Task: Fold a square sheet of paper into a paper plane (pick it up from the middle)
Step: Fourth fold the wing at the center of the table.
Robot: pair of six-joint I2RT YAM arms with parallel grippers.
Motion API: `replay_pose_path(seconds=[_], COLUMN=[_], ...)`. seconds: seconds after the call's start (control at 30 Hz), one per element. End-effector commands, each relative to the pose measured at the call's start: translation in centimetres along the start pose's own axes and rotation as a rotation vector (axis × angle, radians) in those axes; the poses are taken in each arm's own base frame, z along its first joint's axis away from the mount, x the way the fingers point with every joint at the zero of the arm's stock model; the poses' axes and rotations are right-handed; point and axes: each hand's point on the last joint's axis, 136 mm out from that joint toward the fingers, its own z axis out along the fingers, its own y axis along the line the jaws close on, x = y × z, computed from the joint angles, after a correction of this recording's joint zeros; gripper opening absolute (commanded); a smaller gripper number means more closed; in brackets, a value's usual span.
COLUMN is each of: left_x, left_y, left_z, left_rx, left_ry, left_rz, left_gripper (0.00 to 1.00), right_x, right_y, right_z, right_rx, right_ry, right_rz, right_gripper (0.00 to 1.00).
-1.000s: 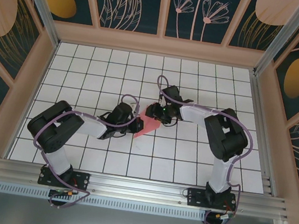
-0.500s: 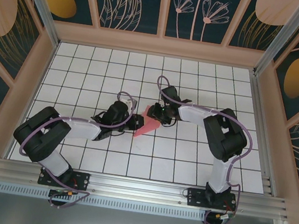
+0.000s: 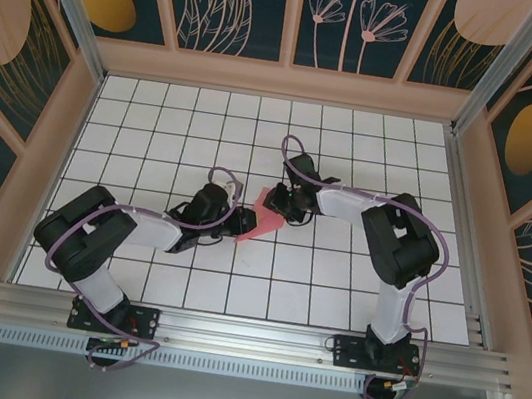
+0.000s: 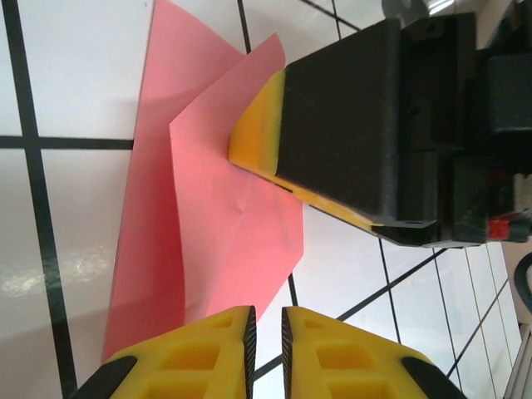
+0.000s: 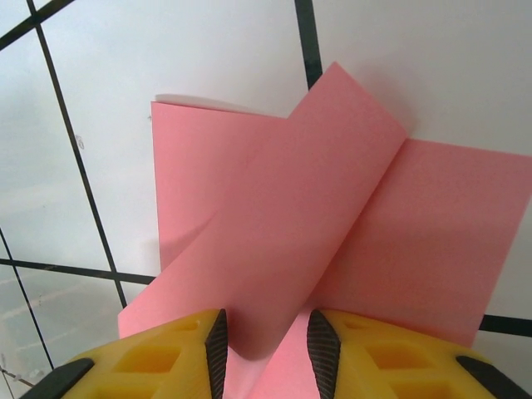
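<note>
left claw [image 4: 266, 322] nearly pressed together, thin slit left, tips at the near edge of the square sheet of paper [image 4: 208, 241], can't tell if it nips it. sheet is part-folded, lying mid white gridded surface [image 3: 154, 141] between both claws, one flap lifted. right claw [image 5: 266, 337] just beyond, part spread, straddling that raised flap. my read: paper is very light, floppy, tears and creases easily, slides on smooth tile, so pinch gently at a folded edge near the middle. no brands or readable text
</note>
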Motion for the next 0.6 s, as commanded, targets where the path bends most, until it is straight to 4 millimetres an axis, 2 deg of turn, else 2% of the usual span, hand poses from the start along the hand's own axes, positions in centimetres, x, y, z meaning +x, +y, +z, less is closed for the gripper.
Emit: replay_pose_path(seconds=[0.0,0.3,0.57], left_x=[0.0,0.1,-0.3], left_y=[-0.2,1.3,2.0], left_z=[0.4,0.9,0.9], left_rx=[0.023,-0.047,-0.09], left_ry=[0.005,0.007,-0.01], left_rz=[-0.014,-0.021,-0.014], left_gripper=[0.2,0.17,0.16], right_x=[2.4,3.0,3.3], right_y=[-6.5,-7.6,-8.1], right_z=[2.0,2.2,2.4], right_rx=[0.24,0.29,0.303], right_ry=[0.058,0.08,0.092], right_rz=[0.069,0.087,0.091], right_gripper=[0.37,0.35,0.35])
